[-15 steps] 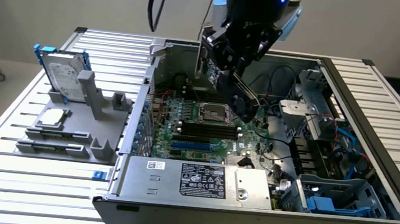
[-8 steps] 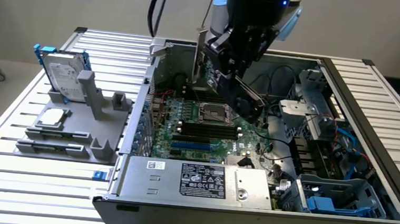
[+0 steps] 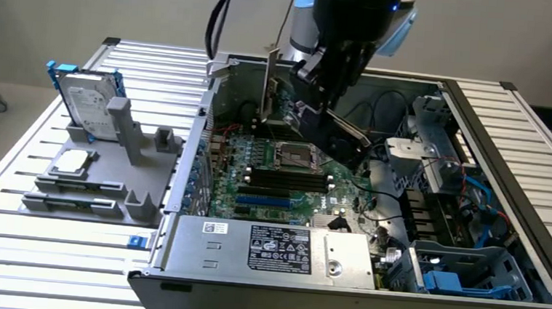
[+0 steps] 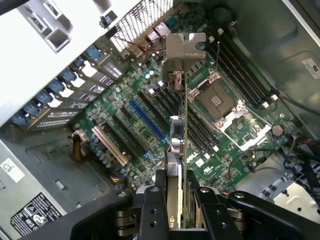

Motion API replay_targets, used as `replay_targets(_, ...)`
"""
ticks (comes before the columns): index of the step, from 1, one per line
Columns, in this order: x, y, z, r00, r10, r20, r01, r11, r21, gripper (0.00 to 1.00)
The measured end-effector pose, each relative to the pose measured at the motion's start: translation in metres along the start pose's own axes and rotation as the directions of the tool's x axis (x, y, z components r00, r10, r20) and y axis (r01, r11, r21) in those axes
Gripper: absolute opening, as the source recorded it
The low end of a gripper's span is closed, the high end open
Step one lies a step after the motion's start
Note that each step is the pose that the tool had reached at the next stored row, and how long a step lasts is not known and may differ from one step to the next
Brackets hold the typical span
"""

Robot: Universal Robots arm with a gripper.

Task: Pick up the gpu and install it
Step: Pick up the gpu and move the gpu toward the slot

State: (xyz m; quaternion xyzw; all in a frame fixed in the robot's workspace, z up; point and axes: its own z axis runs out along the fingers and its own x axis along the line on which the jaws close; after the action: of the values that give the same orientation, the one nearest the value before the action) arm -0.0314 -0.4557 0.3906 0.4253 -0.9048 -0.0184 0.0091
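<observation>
Silver-bracketed flat gpu — in black end effector

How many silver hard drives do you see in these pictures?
1. The silver hard drive in a blue frame stands upright on the grey plastic holder, at the exterior view's left, outside the open computer case. Others may be hidden inside the case.

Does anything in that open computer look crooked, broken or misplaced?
Nothing looks broken or spilled. The only unusual thing is the gpu, gripped edge-on between the fingers above the motherboard and not seated in any slot.
</observation>
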Motion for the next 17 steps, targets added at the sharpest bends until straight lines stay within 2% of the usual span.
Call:
replay_targets(5,0.000,-0.0001,0.0029,0.9958,-0.091,0.0016,0.091,0.9958,0.0070,0.27)
replay_targets(9,0.000,-0.0002,0.0056,0.9866,-0.163,0.0003,0.163,0.9866,0.0089,0.27)
replay_targets(13,0.000,-0.0003,0.0089,0.9721,-0.234,-0.0025,0.234,0.9721,0.0086,0.27)
replay_targets(17,0.000,-0.0005,0.0121,0.9528,-0.304,-0.0053,0.304,0.9527,0.0081,0.27)
